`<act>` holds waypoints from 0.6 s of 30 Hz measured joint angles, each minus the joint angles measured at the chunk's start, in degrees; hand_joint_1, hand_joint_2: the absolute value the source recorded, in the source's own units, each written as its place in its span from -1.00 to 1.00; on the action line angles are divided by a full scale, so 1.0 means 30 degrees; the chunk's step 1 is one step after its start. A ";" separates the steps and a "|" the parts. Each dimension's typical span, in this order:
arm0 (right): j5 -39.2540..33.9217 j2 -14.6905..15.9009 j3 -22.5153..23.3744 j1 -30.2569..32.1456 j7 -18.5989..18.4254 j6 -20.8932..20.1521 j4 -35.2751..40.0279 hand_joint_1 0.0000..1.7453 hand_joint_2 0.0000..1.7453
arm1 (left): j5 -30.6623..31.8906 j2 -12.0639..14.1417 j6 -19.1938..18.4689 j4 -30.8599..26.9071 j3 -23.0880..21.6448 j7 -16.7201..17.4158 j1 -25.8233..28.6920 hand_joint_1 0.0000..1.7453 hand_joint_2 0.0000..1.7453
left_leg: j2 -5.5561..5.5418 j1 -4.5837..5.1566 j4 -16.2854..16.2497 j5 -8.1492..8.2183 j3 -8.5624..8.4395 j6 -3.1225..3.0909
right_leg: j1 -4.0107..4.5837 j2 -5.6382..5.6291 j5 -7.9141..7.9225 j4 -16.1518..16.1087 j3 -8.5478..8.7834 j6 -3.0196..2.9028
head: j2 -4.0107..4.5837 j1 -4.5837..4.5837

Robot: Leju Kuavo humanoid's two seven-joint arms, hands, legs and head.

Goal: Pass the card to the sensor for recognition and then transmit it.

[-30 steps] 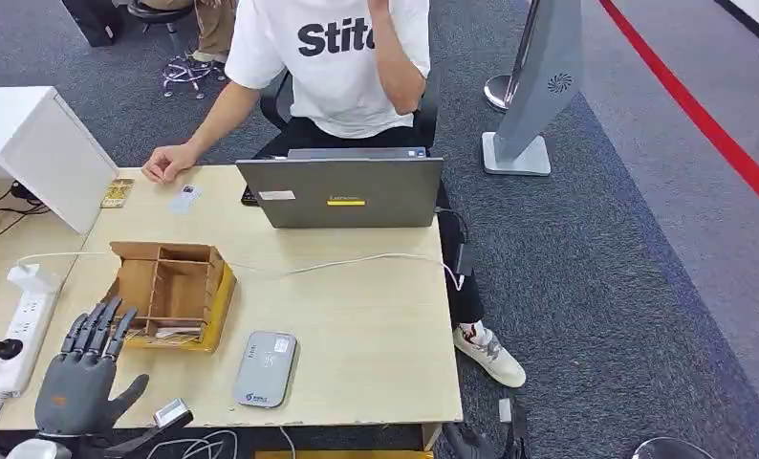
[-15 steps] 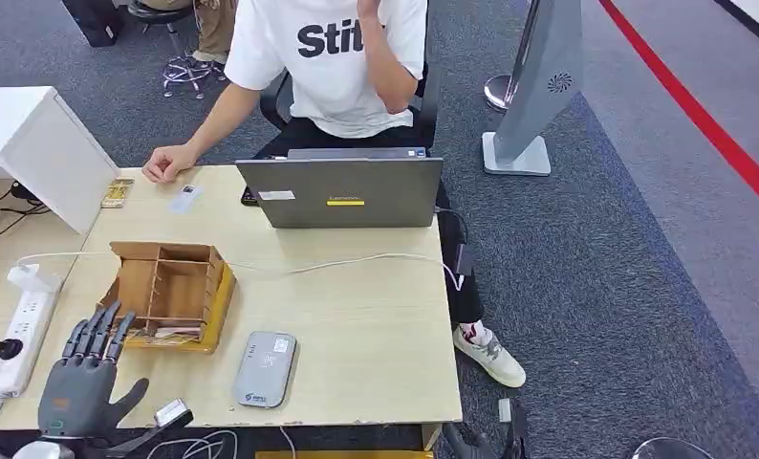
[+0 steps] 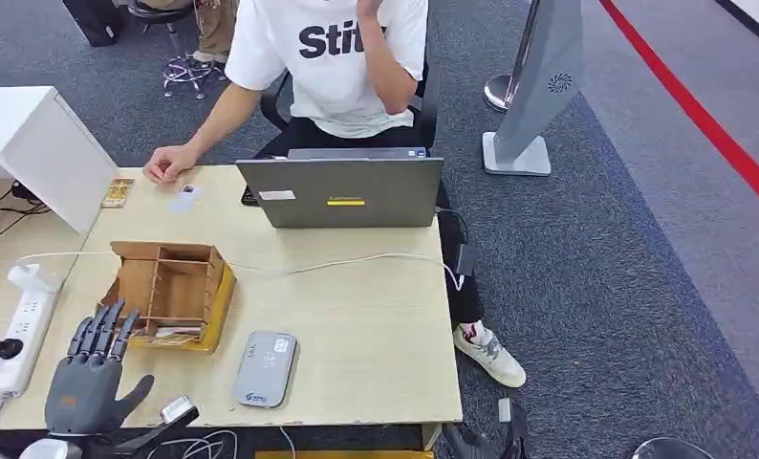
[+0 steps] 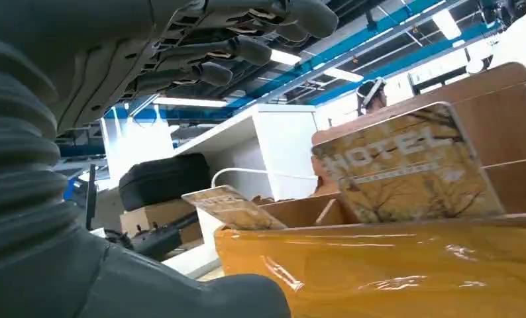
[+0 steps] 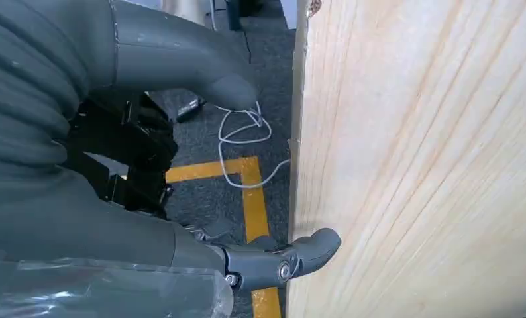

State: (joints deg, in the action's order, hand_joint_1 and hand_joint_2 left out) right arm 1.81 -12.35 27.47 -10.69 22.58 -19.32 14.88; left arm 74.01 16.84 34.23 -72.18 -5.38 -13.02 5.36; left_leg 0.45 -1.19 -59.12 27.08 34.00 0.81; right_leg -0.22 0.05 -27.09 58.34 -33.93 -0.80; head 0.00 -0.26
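A wooden organizer box [image 3: 170, 287] wrapped in yellow film stands on the table's left part. Gold "HOTEL" cards [image 4: 406, 165] lean in its near compartment, and one card [image 4: 230, 207] lies tilted over the rim. My left hand [image 3: 94, 368] hovers just in front of the box's near left corner, fingers spread and holding nothing; its fingers [image 4: 247, 50] and thumb reach toward the cards without touching them. The grey card sensor [image 3: 264, 368] lies flat to the right of the box. My right hand [image 5: 181, 165] hangs beside the table's edge, holding nothing.
A person sits behind an open laptop [image 3: 342, 191], one hand [image 3: 168, 163] resting on the table near two loose cards [image 3: 184, 198]. A white power strip [image 3: 17, 330] lies left of my hand. A white cable [image 3: 337, 263] crosses the table [image 3: 376, 325]. A white box [image 3: 41, 143] stands far left.
My left hand has drifted slightly right, closer to the box's near corner. The person's raised arm has also shifted slightly left.
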 joint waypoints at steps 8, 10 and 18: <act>0.0117 -0.0139 -0.0066 -0.0025 -0.0167 -0.0022 0.0000 -1.00 1.00 | 0.0059 -0.0520 0.0146 0.0621 -0.0402 -0.0234 -0.0727 -1.00 1.00 | -0.0007 0.0000 -0.0004 -0.0002 -0.0002 0.0000 | 0.0001 0.0001 0.0003 0.0001 -0.0005 -0.0003 | 0.0000 0.0007; 0.0233 -0.0154 -0.0116 -0.0071 -0.0298 -0.0015 0.0000 -1.00 1.00 | -0.0182 -0.0520 -0.0101 0.0978 -0.0430 -0.0516 -0.1285 -1.00 1.00 | -0.0017 -0.0001 -0.0004 -0.0005 -0.0002 0.0003 | 0.0001 0.0005 0.0003 0.0003 -0.0003 -0.0003 | 0.0000 0.0007; 0.0284 -0.0270 -0.0218 -0.0147 -0.0364 0.0015 0.0000 -1.00 1.00 | 0.0095 -0.1008 -0.0072 0.2427 -0.0904 -0.0846 -0.2921 -1.00 1.00 | 0.0000 -0.0001 -0.0003 -0.0015 -0.0004 0.0019 | 0.0001 -0.0013 0.0013 0.0006 -0.0003 -0.0012 | 0.0000 0.0000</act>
State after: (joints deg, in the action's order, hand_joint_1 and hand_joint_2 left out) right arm 2.67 -13.16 26.82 -11.13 21.49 -19.28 14.88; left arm 74.29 13.81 34.01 -64.89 -8.09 -15.56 -3.40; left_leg 0.45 -1.20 -59.13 27.03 33.99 0.87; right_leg -0.22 0.01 -27.05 58.36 -33.94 -0.84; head 0.00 -0.26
